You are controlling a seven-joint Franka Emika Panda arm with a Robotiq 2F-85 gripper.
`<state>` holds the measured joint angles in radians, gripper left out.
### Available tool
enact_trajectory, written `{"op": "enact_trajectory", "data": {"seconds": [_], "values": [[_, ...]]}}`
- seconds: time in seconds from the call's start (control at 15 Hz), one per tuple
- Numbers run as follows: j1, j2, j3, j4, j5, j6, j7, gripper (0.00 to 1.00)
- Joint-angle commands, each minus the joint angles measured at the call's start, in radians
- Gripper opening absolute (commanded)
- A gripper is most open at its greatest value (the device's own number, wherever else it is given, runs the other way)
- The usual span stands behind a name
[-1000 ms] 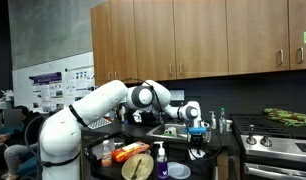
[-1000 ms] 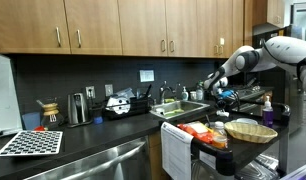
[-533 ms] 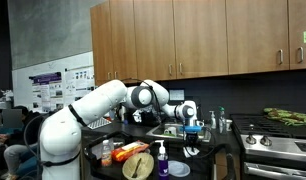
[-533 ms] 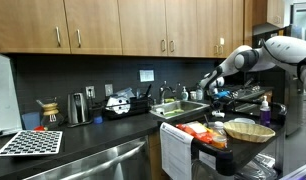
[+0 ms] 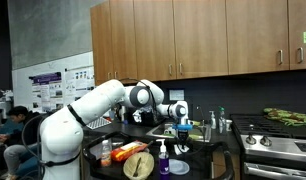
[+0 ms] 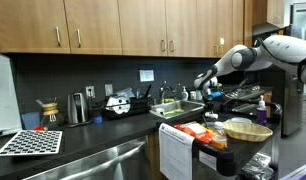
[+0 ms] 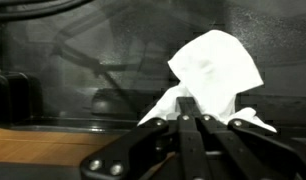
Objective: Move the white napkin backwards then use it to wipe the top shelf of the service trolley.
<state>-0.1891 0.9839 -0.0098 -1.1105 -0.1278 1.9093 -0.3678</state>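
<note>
My gripper [image 7: 191, 118] is shut on the white napkin [image 7: 218, 70], which bulges out past the closed fingers as a crumpled wad. In both exterior views the gripper [image 5: 183, 129] [image 6: 208, 94] hangs low over the far part of the trolley's top shelf [image 5: 205, 158], with the napkin [image 5: 183, 146] dangling under it. I cannot tell whether the napkin touches the dark surface. The shelf also shows in an exterior view [image 6: 199, 143], cluttered with small items.
On the shelf stand a purple pump bottle [image 5: 161, 157] with a white top, a pale round bowl [image 5: 178, 170], an orange package [image 5: 136, 163] and a wicker basket [image 6: 249, 131]. A white towel [image 6: 176, 152] hangs at the trolley's side. The counter with the sink [image 6: 178, 106] lies behind.
The gripper has moved sideways with the napkin in it, to the left in both exterior views, and stays low over the shelf.
</note>
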Motion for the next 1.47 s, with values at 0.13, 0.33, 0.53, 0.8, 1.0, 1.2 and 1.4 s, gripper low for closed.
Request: {"op": "enact_trajectory", "data": {"seconds": [0.13,0.33,0.53,0.8,1.0,1.2,1.4], "values": [[0.046,-0.042,0.049,-0.129,0.034,0.056,0.004,0.0],[0.071,-0.063,0.069,-0.175,0.042,0.066,0.006,0.0],[0.098,-0.079,0.088,-0.219,0.052,0.078,0.009,0.0],[0.136,-0.097,0.113,-0.269,0.066,0.094,0.014,0.0],[0.169,-0.102,0.128,-0.294,0.064,0.107,0.016,0.0],[0.2,-0.1,0.143,-0.302,0.062,0.11,0.018,0.0],[0.223,-0.099,0.15,-0.304,0.06,0.105,0.017,0.0]]}}
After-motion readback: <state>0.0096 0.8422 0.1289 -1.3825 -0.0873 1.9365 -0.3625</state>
